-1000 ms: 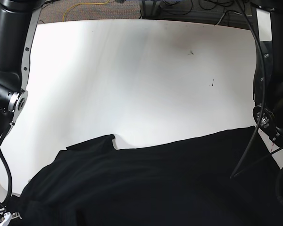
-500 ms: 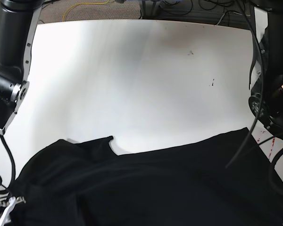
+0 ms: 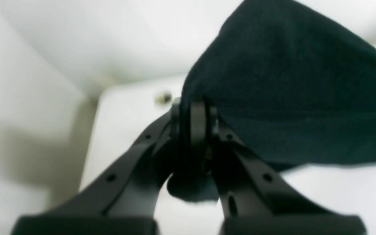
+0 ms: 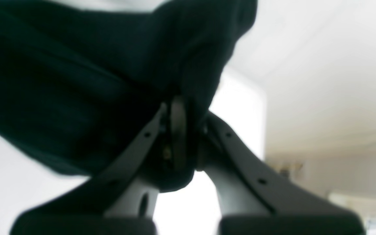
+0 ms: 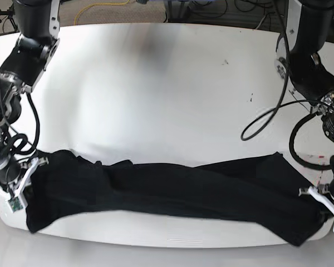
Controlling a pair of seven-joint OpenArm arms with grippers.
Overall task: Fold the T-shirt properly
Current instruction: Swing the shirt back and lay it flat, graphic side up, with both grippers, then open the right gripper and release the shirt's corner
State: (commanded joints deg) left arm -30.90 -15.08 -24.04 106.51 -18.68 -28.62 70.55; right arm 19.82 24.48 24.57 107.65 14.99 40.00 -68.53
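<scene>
Left wrist view: the left gripper (image 3: 194, 120) has its fingers (image 3: 198, 122) clenched on a fold of the black shirt (image 3: 289, 91). The cloth rises from the pinch and spreads away to the right of this view, with the white table (image 3: 132, 107) below and behind it. A small tuft of fabric hangs under the pinch.

Right wrist view: the right gripper (image 4: 179, 130) is likewise clenched, its fingers (image 4: 176, 130) grasping a bunched edge of the shirt (image 4: 77, 91). Here the cloth runs off to the left of this view, so the two pinches sit at opposite ends of the garment. The picture is blurred and no print shows.

Base view: the shirt (image 5: 172, 189) lies as a long, rumpled band across the near edge of the table (image 5: 167, 100), its long axis running side to side. The right gripper (image 5: 19, 181) holds the end at this view's left, and the left gripper (image 5: 325, 200) holds the end at this view's right. Each arm is at its own end, neither nearer the middle. The far part of the table is bare, with cables (image 5: 267, 119) trailing from the left arm.

The cloth sits between the two pairs of fingers, slack and creased rather than flat. Any spreading or laying out seems to depend on both ends moving together across that long axis, toward the open table beyond; uneven travel would probably skew the band.
</scene>
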